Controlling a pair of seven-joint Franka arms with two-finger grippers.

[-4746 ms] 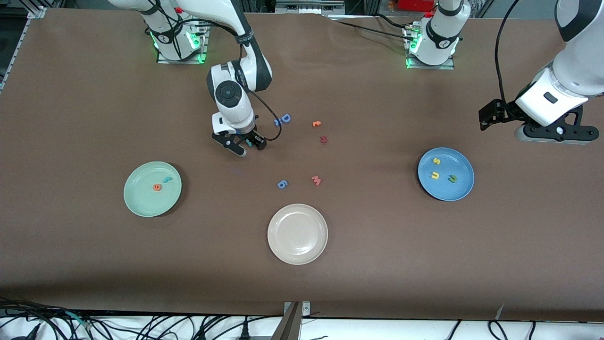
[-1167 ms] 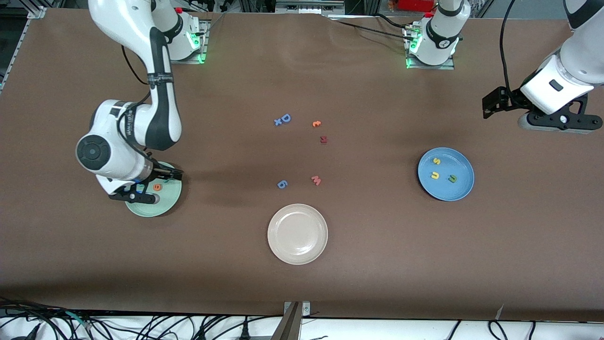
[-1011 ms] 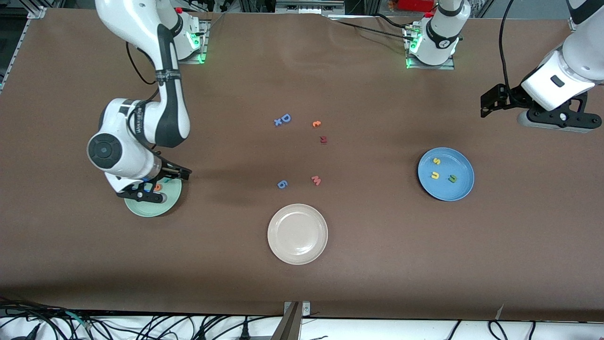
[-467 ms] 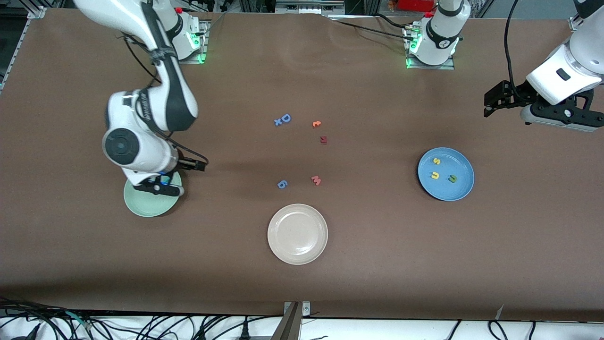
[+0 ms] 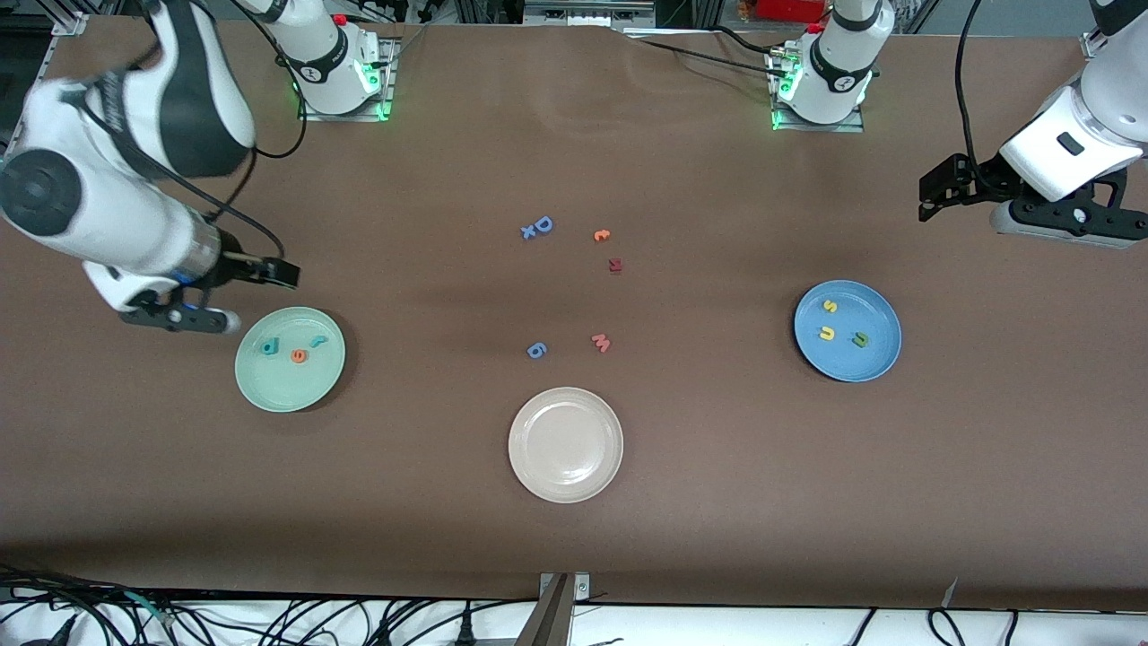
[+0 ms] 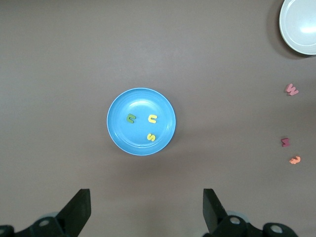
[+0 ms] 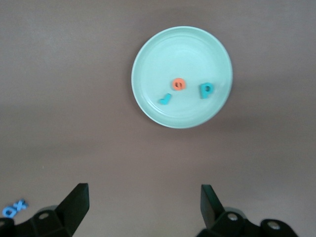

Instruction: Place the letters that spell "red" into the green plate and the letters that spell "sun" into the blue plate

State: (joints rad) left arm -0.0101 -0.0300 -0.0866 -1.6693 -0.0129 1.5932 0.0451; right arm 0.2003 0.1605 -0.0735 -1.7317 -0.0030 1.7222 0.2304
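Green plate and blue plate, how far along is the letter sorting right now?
Three letters on each so far: the green plate holds the teal r, orange e and teal d; the blue plate holds the yellow s, yellow u and green n. Both the right gripper and left gripper are open and empty. Several letters are still loose on the table.

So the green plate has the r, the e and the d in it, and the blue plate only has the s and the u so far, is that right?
Not quite. The blue plate holds all three: the yellow s, the yellow u and the green n, as the left wrist view shows. The green plate does hold the r, the e and the d.
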